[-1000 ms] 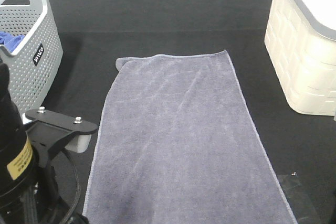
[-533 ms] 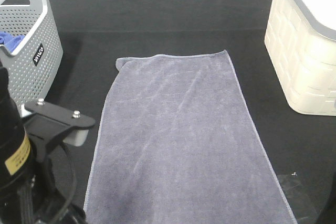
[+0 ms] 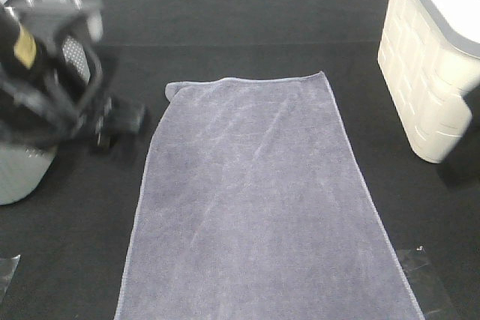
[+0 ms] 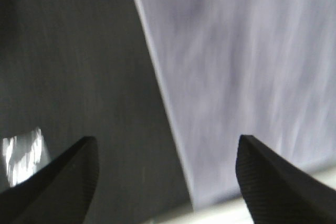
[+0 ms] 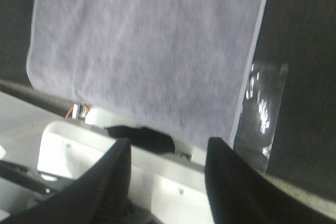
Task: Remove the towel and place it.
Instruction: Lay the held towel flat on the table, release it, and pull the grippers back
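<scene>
Left fingers (image 4: pixel 63 177) spread wide and empty; right fingers (image 5: pixel 110 182) stand apart too, with nothing between them. Big change: the left arm (image 3: pixel 45 73) has swung from the near corner up to the perforated grey plastic basket (image 3: pixel 22 174), blurred mid-move. The long grey-lavender terry towel (image 3: pixel 259 192) hasn't budged. It lies flat and ungripped on the black table cloth (image 3: pixel 225 13), so it reads as already placed. Its 2 long hems lie clear. Open cloth waits beyond the far hem, plus a strip before the cream block-patterned bin (image 3: pixel 431 88).
</scene>
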Available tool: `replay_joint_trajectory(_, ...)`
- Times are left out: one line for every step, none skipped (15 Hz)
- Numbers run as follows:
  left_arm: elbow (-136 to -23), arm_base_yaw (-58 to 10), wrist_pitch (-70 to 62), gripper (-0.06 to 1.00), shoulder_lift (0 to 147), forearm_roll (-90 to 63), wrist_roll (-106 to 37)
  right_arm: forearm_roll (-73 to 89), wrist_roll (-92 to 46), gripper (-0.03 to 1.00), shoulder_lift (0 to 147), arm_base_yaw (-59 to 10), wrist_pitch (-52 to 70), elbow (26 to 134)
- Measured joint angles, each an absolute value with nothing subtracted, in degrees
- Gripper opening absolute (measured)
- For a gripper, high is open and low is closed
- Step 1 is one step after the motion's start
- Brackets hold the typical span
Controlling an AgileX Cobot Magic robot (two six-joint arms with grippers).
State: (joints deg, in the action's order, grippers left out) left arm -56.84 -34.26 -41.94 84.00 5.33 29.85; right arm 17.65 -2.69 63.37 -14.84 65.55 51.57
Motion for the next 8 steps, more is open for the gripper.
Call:
replay_joint_trajectory(-56.8, -31.3, -36.9, 0.7, 84.2, 5.4, 29.0, 17.6, -2.8, 0.42, 65.6, -14.8, 65.1, 53.8)
replay_joint_trajectory(-56.8, -29.3, -33.1, 0.69, 84.7, 5.4, 28.4, 17.5, -2.8, 0.42, 67.8, -14.8, 64.3, 56.1)
replay_joint_trajectory(-57.0, -27.7, -29.9, 0.67, 85.8, 5.4, 27.7, 17.5, -2.8, 0.42, 70.2, -14.8, 63.5, 58.4)
replay_joint_trajectory(-57.6, -26.0, -27.5, 0.65, 87.8, 5.4, 27.4, 17.5, -2.8, 0.41, 73.2, -14.8, 62.9, 60.8)
replay_joint_trajectory(-59.2, -24.7, -27.2, 0.64, 90.3, 5.4, 27.4, 17.5, -3.0, 0.41, 76.1, -14.8, 62.6, 63.1)
replay_joint_trajectory(-61.8, -23.4, -27.4, 0.64, 93.7, 5.4, 27.1, 17.5, -3.6, 0.41, 78.7, -14.8, 62.5, 65.5)
replay_joint_trajectory(-61.8, -23.4, -27.4, 0.64, 93.7, 5.4, 27.1, 17.5, -3.6, 0.41, 78.7, -14.8, 62.5, 65.5)
replay_joint_trajectory(-65.8, -22.2, -28.3, 0.64, 97.1, 5.4, 26.4, 17.6, -3.9, 0.41, 81.0, -14.8, 62.5, 67.2)
